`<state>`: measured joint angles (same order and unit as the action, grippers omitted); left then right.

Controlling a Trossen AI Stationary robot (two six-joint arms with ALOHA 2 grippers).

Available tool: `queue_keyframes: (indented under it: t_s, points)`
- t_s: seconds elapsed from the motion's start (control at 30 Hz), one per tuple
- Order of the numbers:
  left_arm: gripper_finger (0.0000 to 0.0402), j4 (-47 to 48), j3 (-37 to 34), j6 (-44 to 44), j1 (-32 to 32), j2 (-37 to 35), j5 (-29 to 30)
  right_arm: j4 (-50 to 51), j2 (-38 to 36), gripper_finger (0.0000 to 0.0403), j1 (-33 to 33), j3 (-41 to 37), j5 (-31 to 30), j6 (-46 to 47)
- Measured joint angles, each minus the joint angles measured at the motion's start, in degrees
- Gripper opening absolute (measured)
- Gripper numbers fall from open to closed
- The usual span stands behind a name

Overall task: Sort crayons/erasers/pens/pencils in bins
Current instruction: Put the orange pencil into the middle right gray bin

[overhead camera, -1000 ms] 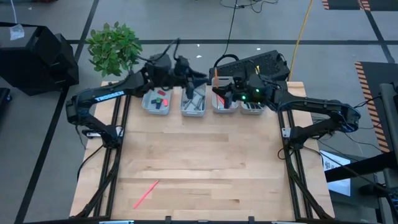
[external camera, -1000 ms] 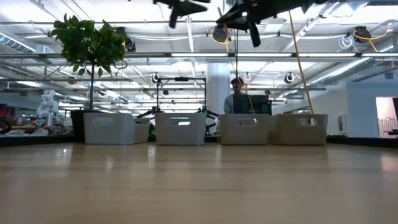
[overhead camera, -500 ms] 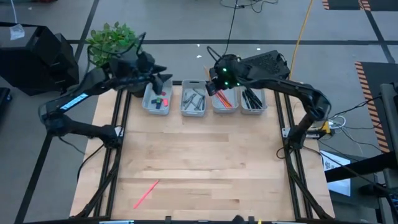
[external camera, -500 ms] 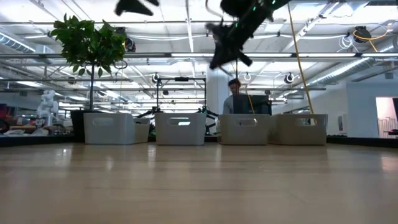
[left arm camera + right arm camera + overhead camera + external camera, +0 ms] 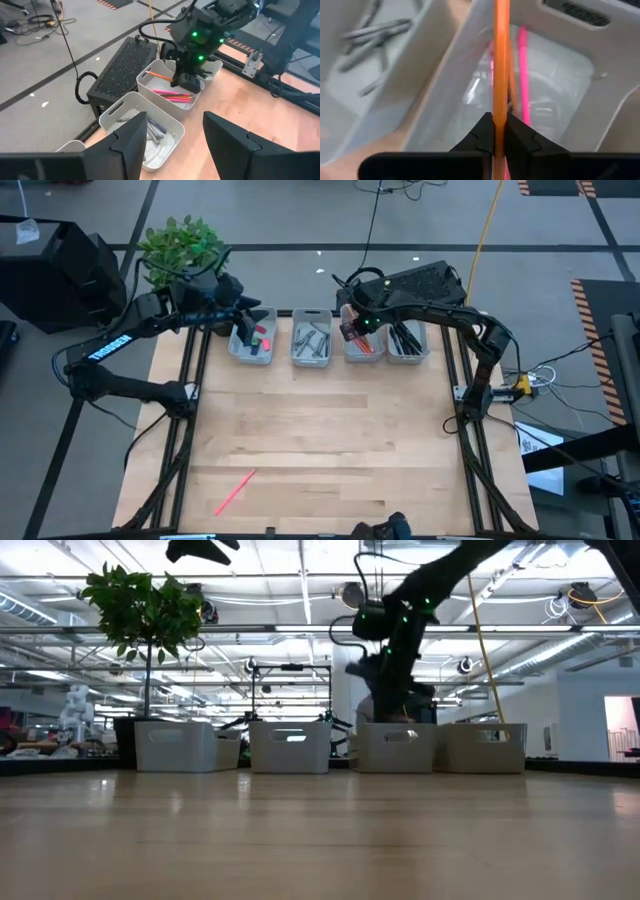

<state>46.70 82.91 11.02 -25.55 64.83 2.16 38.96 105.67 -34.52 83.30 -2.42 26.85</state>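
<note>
Overhead, pale wood table (image 5: 320, 440) — right pincer (image 5: 497, 131) clamping orange stick (image 5: 500, 60), left pincer (image 5: 172, 135) agape.

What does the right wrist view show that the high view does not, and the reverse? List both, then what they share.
Only the right wrist view: the right pincer shut on a thin orange stick.
Only the high view: a loose pink stick on the pale wooden table, small red and blue eraser blocks, the left pincer above them, and a green leafy plant.
Both: the pale grey-white plastic bin of coloured sticks and the like bin of grey pens.
</note>
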Motion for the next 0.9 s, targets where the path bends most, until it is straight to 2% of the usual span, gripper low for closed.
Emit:
queue_keyframes:
  t_s: [0.3,0.63,0.77,0.9]
  points:
    - [0.0196,0.0,0.0,1.5,1.8,0.2,0.1,-7.7,0.2,0.0017,-2.0,-6.4,-0.3,-1.1]
    - [0.0196,0.0,0.0,3.1,4.5,0.2,0.0,-11.2,0.2,0.0029,-1.7,-11.3,3.9,-5.2]
    - [0.0196,0.0,0.0,4.1,6.1,0.2,1.0,-13.8,0.2,0.0044,-1.5,-13.7,4.2,-2.6]
    - [0.0196,0.3,0.0,4.2,8.4,0.2,1.3,-15.0,0.0,0.0080,-1.4,-14.4,4.1,-2.8]
